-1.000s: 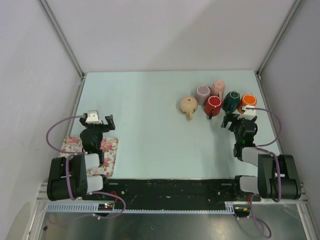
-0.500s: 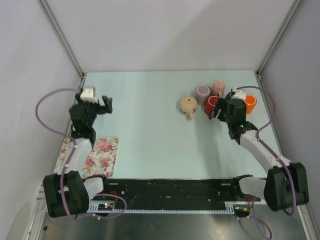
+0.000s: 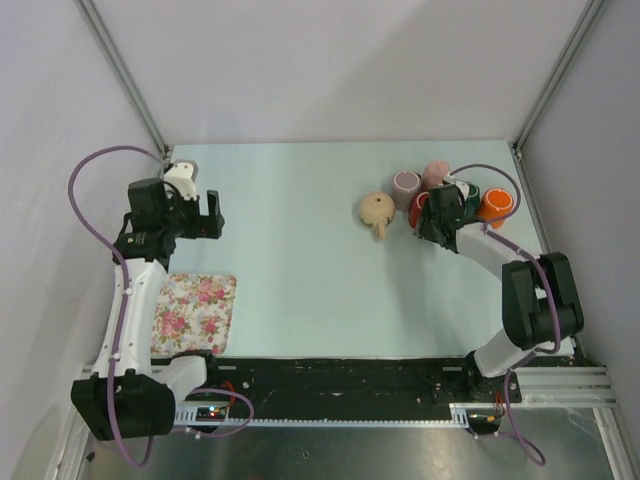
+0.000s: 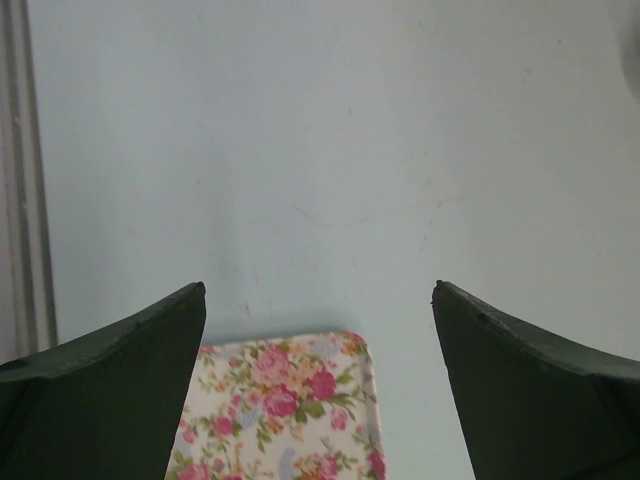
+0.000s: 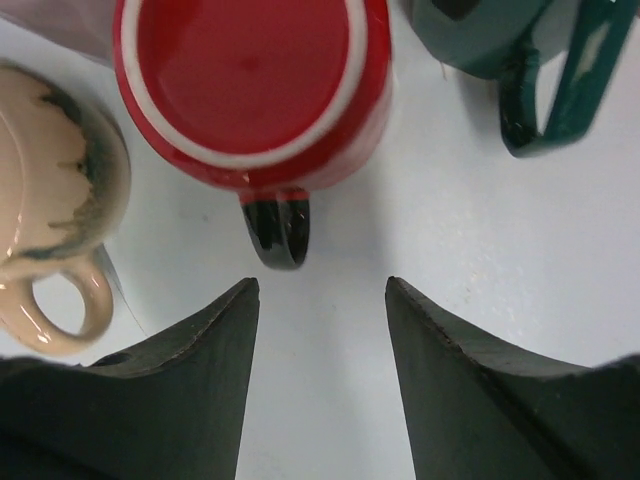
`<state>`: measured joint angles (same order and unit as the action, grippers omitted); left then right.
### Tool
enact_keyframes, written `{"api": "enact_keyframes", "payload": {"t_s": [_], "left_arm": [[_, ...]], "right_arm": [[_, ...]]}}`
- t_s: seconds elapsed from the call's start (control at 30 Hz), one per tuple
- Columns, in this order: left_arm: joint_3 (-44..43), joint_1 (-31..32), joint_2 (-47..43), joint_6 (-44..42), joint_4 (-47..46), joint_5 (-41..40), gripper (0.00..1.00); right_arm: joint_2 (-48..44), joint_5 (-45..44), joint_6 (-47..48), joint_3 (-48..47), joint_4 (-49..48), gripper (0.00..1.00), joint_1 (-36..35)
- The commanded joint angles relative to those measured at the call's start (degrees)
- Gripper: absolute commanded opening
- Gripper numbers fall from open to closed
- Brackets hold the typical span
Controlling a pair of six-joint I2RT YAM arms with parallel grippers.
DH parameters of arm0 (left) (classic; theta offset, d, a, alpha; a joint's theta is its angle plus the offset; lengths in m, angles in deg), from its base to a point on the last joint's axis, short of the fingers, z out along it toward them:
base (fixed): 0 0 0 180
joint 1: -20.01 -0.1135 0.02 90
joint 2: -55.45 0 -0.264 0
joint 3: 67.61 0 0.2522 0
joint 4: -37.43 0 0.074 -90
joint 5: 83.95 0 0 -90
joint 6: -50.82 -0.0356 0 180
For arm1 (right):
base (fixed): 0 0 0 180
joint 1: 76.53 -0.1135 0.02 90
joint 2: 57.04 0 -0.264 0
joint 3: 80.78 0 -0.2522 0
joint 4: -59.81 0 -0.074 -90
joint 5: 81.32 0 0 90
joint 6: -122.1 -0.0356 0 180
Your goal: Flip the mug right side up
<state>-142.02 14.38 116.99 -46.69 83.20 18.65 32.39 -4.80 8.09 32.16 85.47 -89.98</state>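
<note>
A red mug (image 5: pixel 250 75) stands bottom up, its flat base ringed in white and its black handle (image 5: pixel 278 230) pointing at my right gripper (image 5: pixel 322 290). That gripper is open and hovers just short of the handle, with nothing between its fingers. In the top view the right gripper (image 3: pixel 436 216) covers part of the red mug (image 3: pixel 420 207) at the back right of the table. My left gripper (image 3: pixel 200 220) is wide open and empty, raised over the table's left side; its wrist view shows its fingertips (image 4: pixel 190 300) far apart.
Around the red mug stand a beige mug (image 3: pixel 377 211), a mauve mug (image 3: pixel 405 186), a pink mug (image 3: pixel 436 174), a dark green mug (image 5: pixel 500 40) and an orange mug (image 3: pixel 496 205). A floral mat (image 3: pixel 196 312) lies at the near left.
My right arm has reached forward and left to the red mug, and its jaws have narrowed. My left arm has lifted off the floral mat and moved toward the back left.
</note>
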Motion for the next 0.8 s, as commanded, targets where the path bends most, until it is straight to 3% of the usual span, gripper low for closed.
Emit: {"api": "enact_keyframes", "payload": {"t_s": [0.0,0.23,0.3,0.4,0.43,0.57,0.77], "left_arm": [[-0.41,0.21,-2.62,4.87,7.33,1.59,0.98],[-1.42,0.18,-1.27,9.86,7.50,5.43,0.98],[-1.76,0.18,-0.68,9.98,7.51,6.41,0.97],[-2.04,0.25,-0.30,10.21,7.54,8.53,0.91],[-2.25,0.26,-0.24,10.44,7.54,9.21,0.89],[-4.24,0.34,0.33,11.84,8.07,13.62,0.84],[-10.27,1.68,3.08,15.73,8.83,24.46,0.76]], "right_arm": [[4.52,-3.16,-2.38,-5.59,-3.27,0.58,-1.62],[12.41,-7.55,-4.52,-11.89,-0.57,0.47,-2.00],[13.73,-9.18,-4.52,-13.49,1.08,0.36,-1.97],[13.79,-9.64,-4.63,-14.34,2.55,0.07,-1.69],[13.46,-9.42,-4.59,-14.40,2.88,0.04,-1.63],[8.98,-9.31,-3.44,-14.54,5.30,0.00,-1.81],[-7.42,-2.96,2.13,-14.51,6.85,0.00,-3.40]]}}
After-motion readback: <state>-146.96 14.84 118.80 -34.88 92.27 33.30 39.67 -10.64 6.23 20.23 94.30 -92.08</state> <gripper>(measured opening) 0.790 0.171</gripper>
